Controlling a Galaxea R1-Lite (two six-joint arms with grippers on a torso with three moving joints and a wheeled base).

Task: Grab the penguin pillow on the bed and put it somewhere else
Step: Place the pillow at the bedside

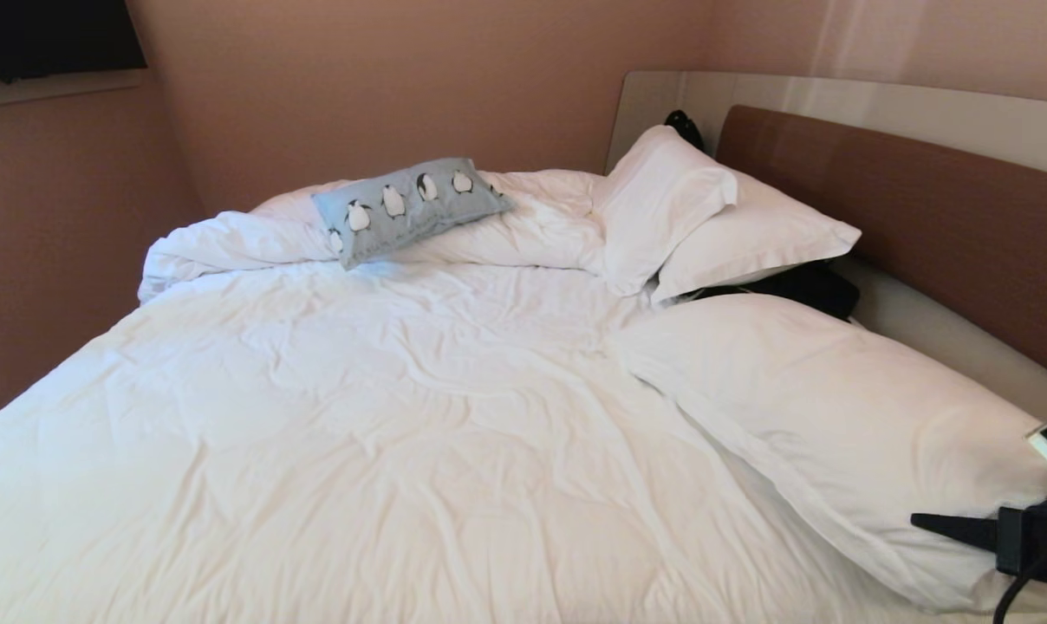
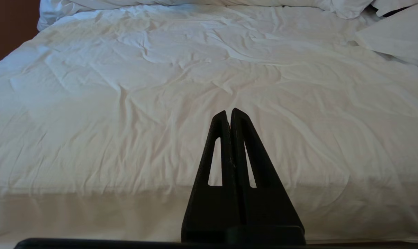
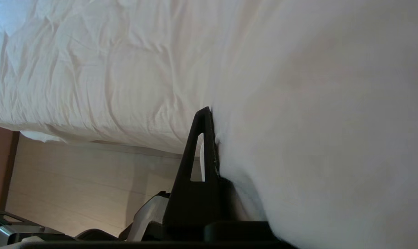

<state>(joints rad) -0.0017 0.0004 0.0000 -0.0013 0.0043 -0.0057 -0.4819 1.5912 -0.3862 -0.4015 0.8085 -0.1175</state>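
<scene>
The penguin pillow, light blue with a row of black-and-white penguins, lies on the bunched duvet at the far side of the bed. Neither gripper is near it. My right gripper is at the near right corner, against the big white pillow. In the right wrist view one black finger shows; the white pillow puckers against its inner face and hides the other finger. My left gripper hangs shut and empty over the near edge of the duvet.
Two more white pillows lean by the brown headboard, with a dark object under them. A wall runs close along the bed's left side. The duvet's middle is flat and wrinkled.
</scene>
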